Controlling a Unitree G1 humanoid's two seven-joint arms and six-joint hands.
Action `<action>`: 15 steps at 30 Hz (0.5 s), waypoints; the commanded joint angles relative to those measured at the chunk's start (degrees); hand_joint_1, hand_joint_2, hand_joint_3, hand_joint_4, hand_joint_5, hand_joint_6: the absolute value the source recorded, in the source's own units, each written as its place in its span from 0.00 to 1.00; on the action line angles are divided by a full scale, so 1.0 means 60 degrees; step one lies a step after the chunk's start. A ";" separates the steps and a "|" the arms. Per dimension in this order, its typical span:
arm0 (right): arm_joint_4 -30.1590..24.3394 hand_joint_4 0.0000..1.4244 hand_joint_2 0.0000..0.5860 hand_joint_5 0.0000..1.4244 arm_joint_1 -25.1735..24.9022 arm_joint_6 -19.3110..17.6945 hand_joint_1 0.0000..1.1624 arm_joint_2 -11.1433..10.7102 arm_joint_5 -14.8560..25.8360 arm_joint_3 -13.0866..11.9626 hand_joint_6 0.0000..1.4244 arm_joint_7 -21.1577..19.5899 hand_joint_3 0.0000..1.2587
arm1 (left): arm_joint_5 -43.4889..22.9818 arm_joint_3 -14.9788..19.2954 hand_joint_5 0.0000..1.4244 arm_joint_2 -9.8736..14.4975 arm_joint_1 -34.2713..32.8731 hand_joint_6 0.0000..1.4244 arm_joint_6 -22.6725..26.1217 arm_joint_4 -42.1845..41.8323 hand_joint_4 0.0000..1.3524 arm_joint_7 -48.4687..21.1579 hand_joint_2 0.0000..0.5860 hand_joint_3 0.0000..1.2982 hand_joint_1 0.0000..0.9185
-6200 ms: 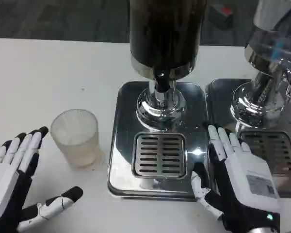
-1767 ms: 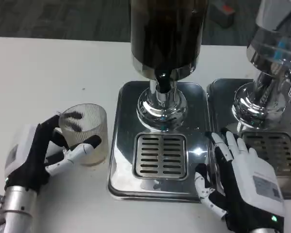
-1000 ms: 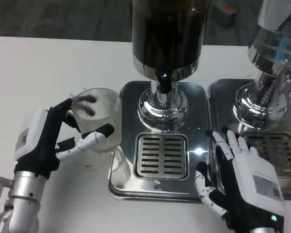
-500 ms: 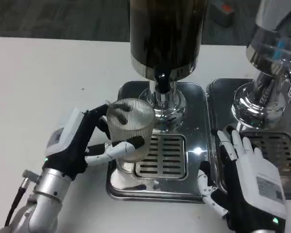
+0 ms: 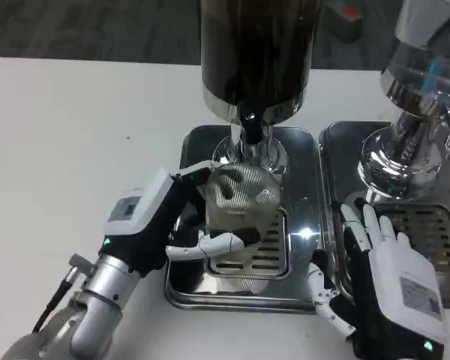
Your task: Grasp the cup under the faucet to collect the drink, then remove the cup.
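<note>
A clear ribbed cup is gripped by my left hand, fingers wrapped around its sides. The cup is held over the slotted drip grate, directly below the black faucet of the dark drink dispenser. I see no liquid in the cup. My right hand hovers at the right edge of the steel drip tray, fingers spread, holding nothing.
A second chrome dispenser with its own drip tray stands at the right, close to my right hand. White table spreads out to the left.
My left hand took hold of the cup on the table, lifted it and carried it rightward over the drip grate under the faucet. The right hand has stayed nearly still.
</note>
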 commanded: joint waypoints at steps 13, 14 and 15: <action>-0.0231 0.00 0.89 0.00 0.0152 0.0183 0.29 0.0147 -0.0194 0.0074 0.00 -0.0129 0.08 | 0.0263 -0.0398 0.54 -0.0122 -0.0403 0.42 0.0215 0.0467 0.39 0.0956 0.16 0.36 0.33; -0.0227 0.00 0.89 0.00 0.0146 0.0178 0.29 0.0143 -0.0181 0.0067 0.00 -0.0120 0.08 | 0.0251 -0.0405 0.53 -0.0106 -0.0395 0.40 0.0211 0.0494 0.38 0.0898 0.14 0.35 0.27; -0.0227 0.00 0.89 0.00 0.0144 0.0174 0.29 0.0139 -0.0172 0.0062 0.00 -0.0113 0.08 | 0.0270 -0.0438 0.51 -0.0079 -0.0390 0.39 0.0220 0.0520 0.38 0.0831 0.13 0.34 0.24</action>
